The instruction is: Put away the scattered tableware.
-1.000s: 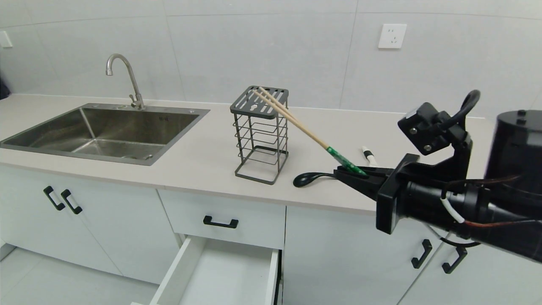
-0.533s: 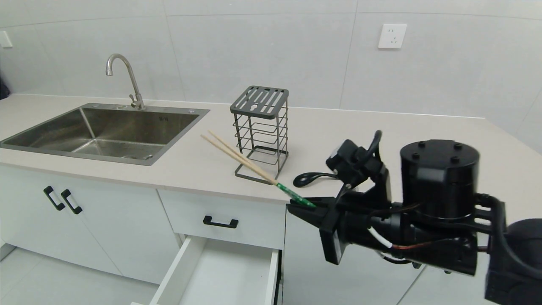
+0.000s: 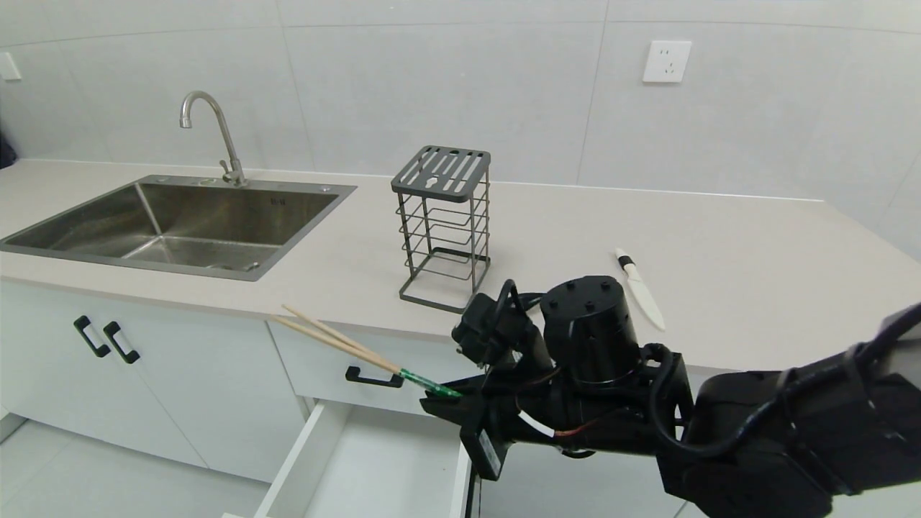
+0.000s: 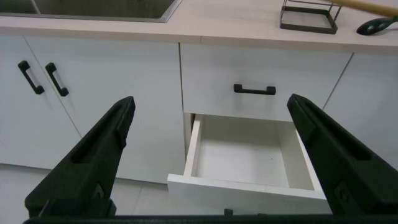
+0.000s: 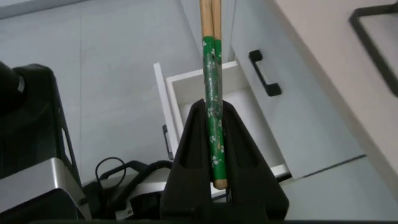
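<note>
Head view: the right gripper (image 3: 442,398) pinches the chopsticks (image 3: 381,362) by their green ends, above the open drawer (image 3: 381,460). Left wrist view: the left gripper (image 4: 211,109) gapes wide (holding nothing). Right wrist view: best lower them level, fully inside, before releasing.

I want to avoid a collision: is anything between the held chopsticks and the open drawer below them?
Nothing visible does. The chopsticks, shut in the right gripper, hang over the open drawer, which looks empty.

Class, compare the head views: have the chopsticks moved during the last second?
Yes. Shut in the right gripper, the chopsticks went from the rack top down and left, to the cabinet front above the open drawer.
</note>
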